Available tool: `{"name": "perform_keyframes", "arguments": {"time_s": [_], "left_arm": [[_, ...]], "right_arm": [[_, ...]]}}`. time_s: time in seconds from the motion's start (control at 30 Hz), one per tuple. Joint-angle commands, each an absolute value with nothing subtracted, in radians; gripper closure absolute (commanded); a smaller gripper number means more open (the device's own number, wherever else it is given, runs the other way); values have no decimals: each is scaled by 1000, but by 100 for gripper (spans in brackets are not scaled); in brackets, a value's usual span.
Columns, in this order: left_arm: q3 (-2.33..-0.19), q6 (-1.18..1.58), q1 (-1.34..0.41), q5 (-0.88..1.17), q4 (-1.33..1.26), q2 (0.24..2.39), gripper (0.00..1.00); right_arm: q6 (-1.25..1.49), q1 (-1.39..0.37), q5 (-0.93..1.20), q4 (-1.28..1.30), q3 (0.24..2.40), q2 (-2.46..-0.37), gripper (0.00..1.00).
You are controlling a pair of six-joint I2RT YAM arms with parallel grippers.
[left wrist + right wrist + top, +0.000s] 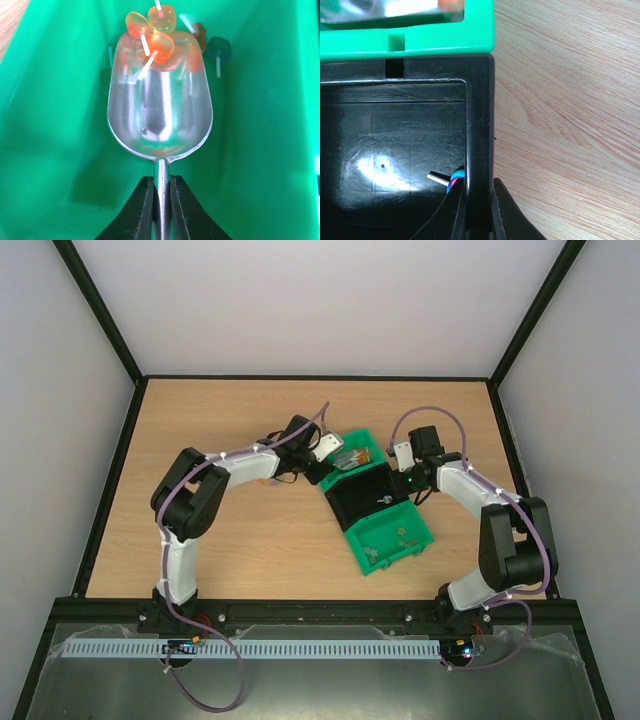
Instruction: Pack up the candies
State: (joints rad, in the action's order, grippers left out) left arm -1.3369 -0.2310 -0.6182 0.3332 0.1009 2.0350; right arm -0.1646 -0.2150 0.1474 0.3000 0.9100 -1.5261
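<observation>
Three bins stand in a slanted row: a far green bin (366, 443), a black bin (362, 502) and a near green bin (410, 543). My left gripper (161, 181) is shut on the handle of a metal scoop (159, 117) inside the far green bin (55, 125). Orange stick candies (156, 31) lie at the scoop's tip, and a dark teal one (220, 48) lies beside it. My right gripper (479, 184) is shut on the black bin's wall (479, 125). A blue and pink candy (455, 179) lies inside, against that wall. A few candies (385, 540) lie in the near green bin.
The bins sit mid-table on the wooden top (220, 540), between my two arms. The far green bin's rim (445, 40) butts against the black bin in the right wrist view. Black frame rails (120, 460) run along the table's sides.
</observation>
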Motion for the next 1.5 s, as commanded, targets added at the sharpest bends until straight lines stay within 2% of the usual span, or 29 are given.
{"name": "perform_keyframes", "arguments": {"time_s": [0.0,0.23,0.53,1.1,1.47], "left_arm": [[-1220,-210,-614,453,29,2002,98],[-1099,-199,-553,534,-139,1930,98],[-1070,-162,-526,532,-250,1915,98],[-1041,-24,-492,604,-383,1882,98],[-1003,-79,-478,653,-351,1735,98]], "right_arm": [[-134,-202,125,358,935,-1559,99],[-125,-178,116,358,934,-1561,99],[-170,-173,109,356,925,-1548,99],[-192,-170,109,354,921,-1555,99],[-188,-170,101,353,925,-1554,99]]}}
